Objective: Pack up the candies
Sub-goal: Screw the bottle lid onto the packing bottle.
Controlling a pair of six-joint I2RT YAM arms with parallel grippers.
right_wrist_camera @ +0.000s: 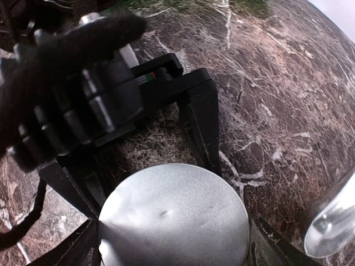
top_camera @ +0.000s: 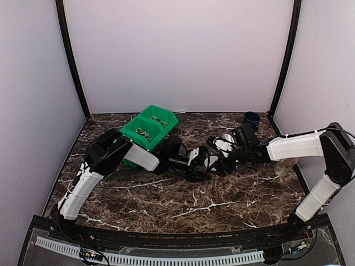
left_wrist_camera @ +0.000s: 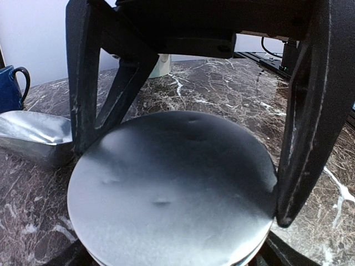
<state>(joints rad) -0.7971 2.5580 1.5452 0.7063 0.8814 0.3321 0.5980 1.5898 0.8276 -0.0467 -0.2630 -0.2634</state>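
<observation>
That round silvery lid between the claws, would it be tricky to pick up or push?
Probably slippery: the lid looks smooth and shiny. Its top shows small dents, so it is likely thin and may buckle under a hard squeeze. Being round, it could roll away if dropped on edge.

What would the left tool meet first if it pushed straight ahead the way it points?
The left tool would meet the round silvery disc at once: it sits between its fingers. Just beyond, the right tool faces it, fingers at the same disc; exact depth is unclear.
</observation>
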